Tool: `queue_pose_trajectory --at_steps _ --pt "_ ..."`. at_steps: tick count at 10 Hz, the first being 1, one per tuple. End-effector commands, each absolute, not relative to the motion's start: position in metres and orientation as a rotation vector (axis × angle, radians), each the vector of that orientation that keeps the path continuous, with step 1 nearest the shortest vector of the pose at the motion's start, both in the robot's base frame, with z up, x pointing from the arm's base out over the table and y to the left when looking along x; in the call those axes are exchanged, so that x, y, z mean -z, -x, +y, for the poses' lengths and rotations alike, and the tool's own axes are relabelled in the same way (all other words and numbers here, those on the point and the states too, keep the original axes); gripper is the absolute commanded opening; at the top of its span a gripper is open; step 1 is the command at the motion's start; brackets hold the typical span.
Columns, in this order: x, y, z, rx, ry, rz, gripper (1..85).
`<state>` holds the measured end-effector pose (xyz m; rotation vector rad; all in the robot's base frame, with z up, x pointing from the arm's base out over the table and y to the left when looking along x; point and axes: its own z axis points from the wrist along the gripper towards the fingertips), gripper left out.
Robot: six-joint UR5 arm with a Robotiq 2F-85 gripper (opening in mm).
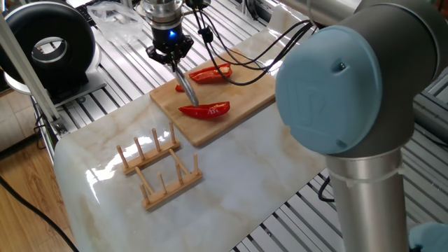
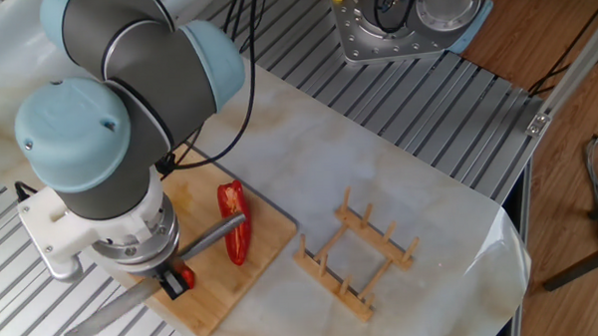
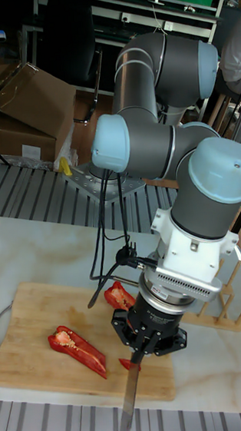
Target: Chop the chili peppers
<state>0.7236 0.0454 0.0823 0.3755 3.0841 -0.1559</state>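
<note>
Two red chili peppers halves lie on a wooden cutting board (image 1: 241, 105). One half (image 1: 205, 110) sits near the board's front edge and the other (image 1: 211, 73) lies behind it. My gripper (image 1: 170, 53) hangs over the board's left end, shut on a metal knife (image 1: 187, 87) whose lower end hangs at the nearer half's back edge. In the other fixed view the knife (image 2: 214, 236) reaches one half (image 2: 233, 222), and the gripper (image 2: 169, 278) largely hides the second. The tall fixed view shows both halves (image 3: 79, 350) (image 3: 119, 296), the gripper (image 3: 147, 343) and the blade (image 3: 129, 403) pointing off the board's front edge.
A wooden peg rack (image 1: 158, 168) stands on the marble top in front of the board. A black round device (image 1: 47, 43) sits at the far left. My arm's large blue-capped joint (image 1: 343, 77) fills the right side. My arm's metal base (image 2: 406, 21) stands on the table.
</note>
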Motion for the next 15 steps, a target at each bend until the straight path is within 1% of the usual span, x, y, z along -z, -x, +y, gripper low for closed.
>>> queue_pose_trajectory --at_steps 1,2,5,7,11,15 --pt "-0.090 -0.715 0.040 0.190 -0.384 3.102 1.3" --pt "-0.090 -0.716 0.037 0.189 -0.417 3.093 1.3" --pt "-0.089 -0.716 0.004 0.218 -0.434 3.056 1.3" --pt "-0.085 -0.717 -0.004 0.206 -0.456 3.038 1.3" --pt "-0.080 -0.717 -0.003 0.179 -0.506 3.032 1.3" --pt "-0.077 -0.715 0.002 0.154 -0.465 3.051 1.3"
